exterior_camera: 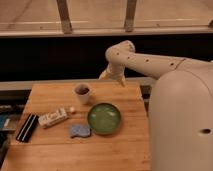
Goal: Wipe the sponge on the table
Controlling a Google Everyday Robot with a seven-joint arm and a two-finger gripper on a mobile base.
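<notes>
Pincer (107, 75) above table (75, 155) far edge; sponge (80, 131) beside green bowl (104, 118).

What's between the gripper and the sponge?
In the camera view, mostly bare table: the gripper sits at the far edge, and the line to the sponge runs past the cup and across the left part of the bowl.

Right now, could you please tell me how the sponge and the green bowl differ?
The sponge is much smaller than the green bowl. The sponge is blue-grey with an irregular outline; the green bowl is green and round. The sponge lies flat, while the green bowl has a raised rim. Both rest on the table, side by side, with the gripper over the table's far edge, away from both.
</notes>
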